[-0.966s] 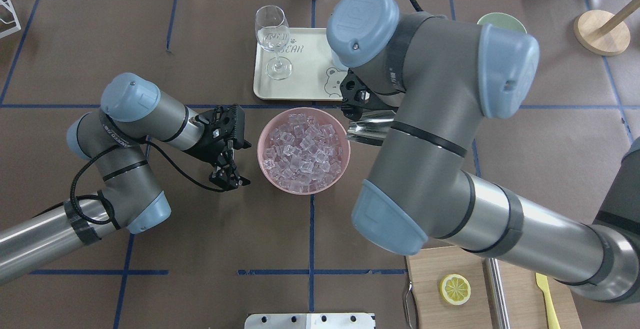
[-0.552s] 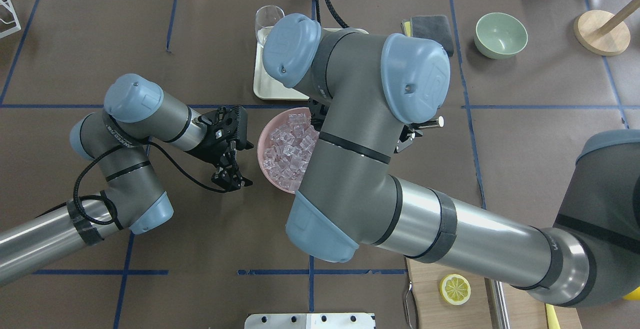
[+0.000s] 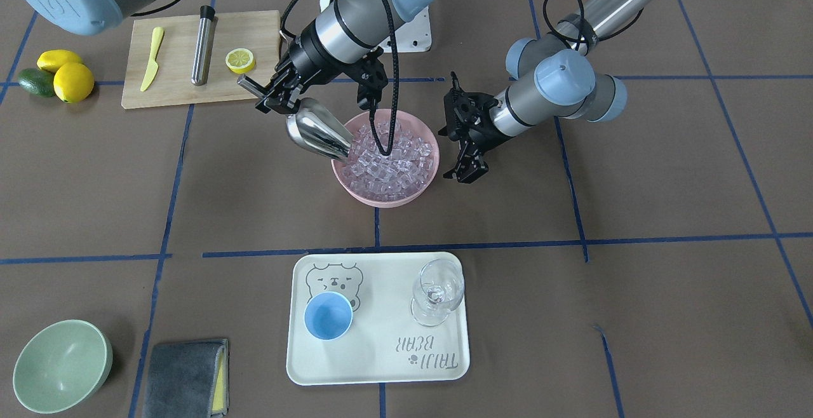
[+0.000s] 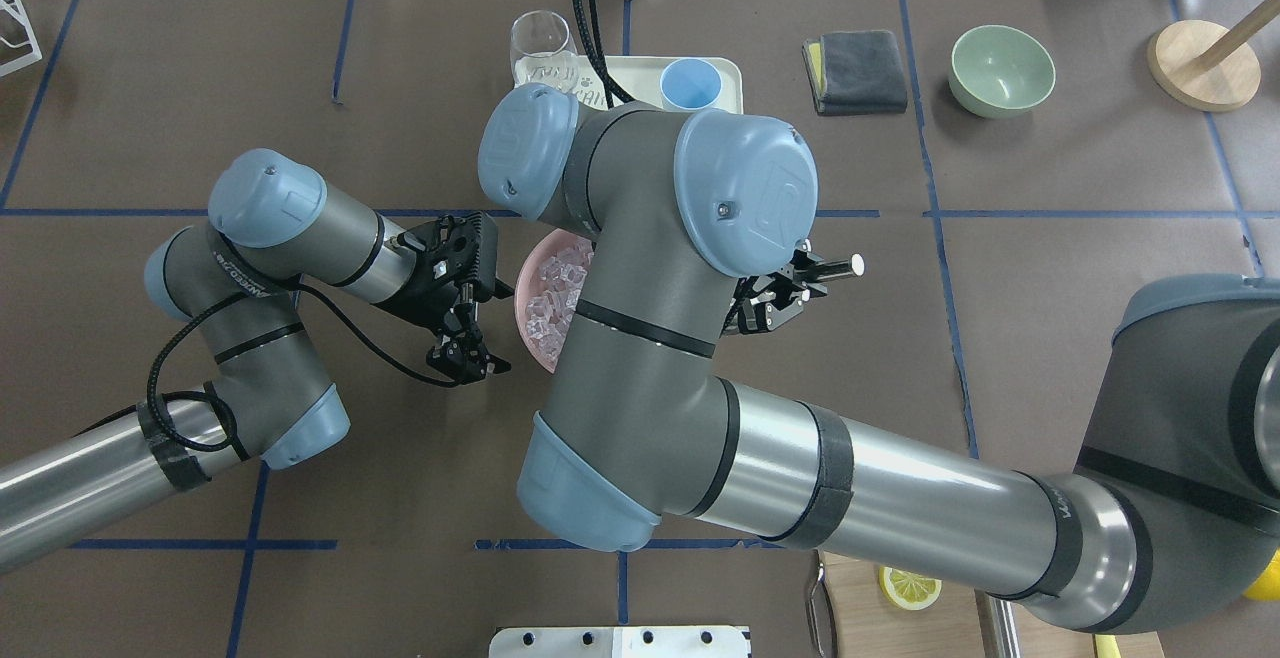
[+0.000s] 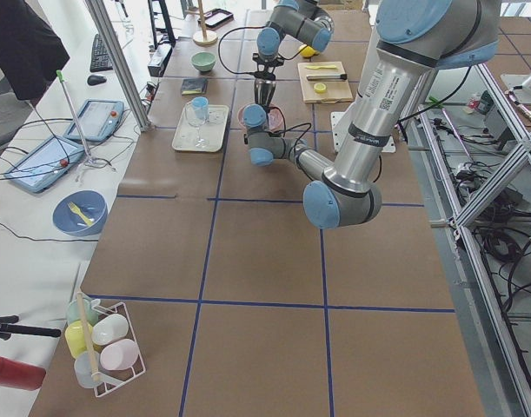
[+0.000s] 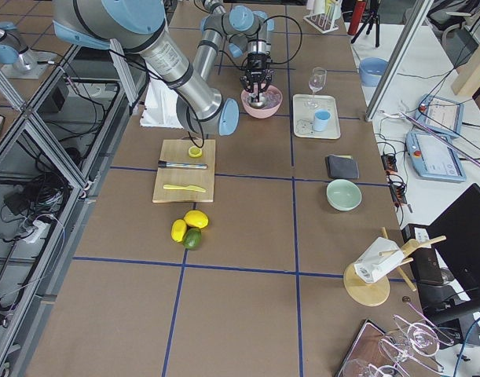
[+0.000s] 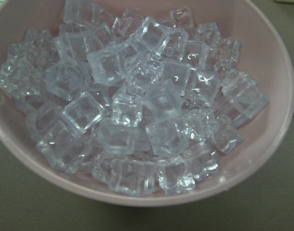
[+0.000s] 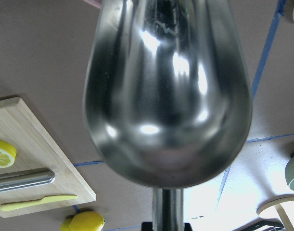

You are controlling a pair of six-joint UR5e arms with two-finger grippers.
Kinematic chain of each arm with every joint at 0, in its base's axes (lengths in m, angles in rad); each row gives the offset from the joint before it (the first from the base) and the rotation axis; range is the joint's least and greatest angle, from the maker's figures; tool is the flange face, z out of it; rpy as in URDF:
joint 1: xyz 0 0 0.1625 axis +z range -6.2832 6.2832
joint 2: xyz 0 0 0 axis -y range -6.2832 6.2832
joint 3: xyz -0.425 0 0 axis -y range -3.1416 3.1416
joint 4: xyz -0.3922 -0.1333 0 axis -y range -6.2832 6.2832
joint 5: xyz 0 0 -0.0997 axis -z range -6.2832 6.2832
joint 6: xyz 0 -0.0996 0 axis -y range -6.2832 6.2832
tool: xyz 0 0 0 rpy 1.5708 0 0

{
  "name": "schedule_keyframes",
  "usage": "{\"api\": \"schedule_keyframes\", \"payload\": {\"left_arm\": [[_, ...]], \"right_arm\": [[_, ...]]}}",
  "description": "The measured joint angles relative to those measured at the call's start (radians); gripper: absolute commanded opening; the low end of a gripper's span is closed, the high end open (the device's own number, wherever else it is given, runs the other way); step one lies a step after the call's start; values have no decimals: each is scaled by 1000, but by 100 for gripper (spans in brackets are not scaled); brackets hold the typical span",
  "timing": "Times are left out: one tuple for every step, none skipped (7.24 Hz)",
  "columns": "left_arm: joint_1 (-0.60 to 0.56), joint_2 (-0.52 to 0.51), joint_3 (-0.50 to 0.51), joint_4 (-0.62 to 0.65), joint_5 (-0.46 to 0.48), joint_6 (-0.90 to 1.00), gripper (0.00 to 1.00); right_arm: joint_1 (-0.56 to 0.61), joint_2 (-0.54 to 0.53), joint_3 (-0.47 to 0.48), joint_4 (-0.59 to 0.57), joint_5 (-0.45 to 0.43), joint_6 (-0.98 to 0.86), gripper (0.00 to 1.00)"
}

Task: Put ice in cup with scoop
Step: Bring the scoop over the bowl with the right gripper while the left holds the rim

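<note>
Closest to the robot's edge, on its right, lies a cutting board [image 3: 171,97]. Just past the board's inner corner, the right gripper [image 3: 277,97] pinches the scoop [image 3: 317,131] by its rod handle. The scoop slopes down, and its mouth hangs above the ice [image 3: 397,154] at the right-hand rim of the pink bowl [image 3: 381,201] in the middle of the bench.

The step in hand looks like loading the scoop. To do it well, I would drive the mouth lower and across the pile toward the bench's left end. Then I would roll the trough level before lifting, so the cubes sit deep and don't slide out. The bowl may skid under the push.

The left gripper [image 3: 467,167] hovers just beside the opposite rim, not touching it. Its fingers are spread. A black cable [image 3: 385,151] loops high by the right wrist and could snag.

Farther out, toward the far edge, the cup [image 3: 328,316] stands on a tray [image 3: 381,354] and looks empty. A wine glass [image 3: 437,291] stands on the tray's left half, apart from the cup. Bare bench lies between the bowl and the tray, so the carry has room. It should stay on the cup's side, away from the glass.
</note>
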Motion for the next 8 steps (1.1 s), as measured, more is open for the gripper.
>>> {"api": "schedule_keyframes", "payload": {"left_arm": [[1,-2,2,-7,0,-7,100],[1,-5,5,-11,0,-10,100],[1,-8,7,-13,1,-12,100],[1,-9,9,-16,2,-12,100],[1,-10,14,-21,3,-12,100],[1,-10,21,-30,3,-12,100],[1,-10,31,-42,3,-12,100],[1,-10,38,-53,4,-12,100]], "right_arm": [[-3,1,-3,-1,-1,0,0],[-4,1,-4,-2,-3,0,0],[-5,0,-5,-6,-7,0,0],[-7,2,-6,-15,-13,0,0],[-8,7,-9,-23,-23,0,0],[-11,21,-26,-31,-43,0,0],[-16,55,-74,-43,-73,0,0],[-26,89,-128,-54,-99,0,0]]}}
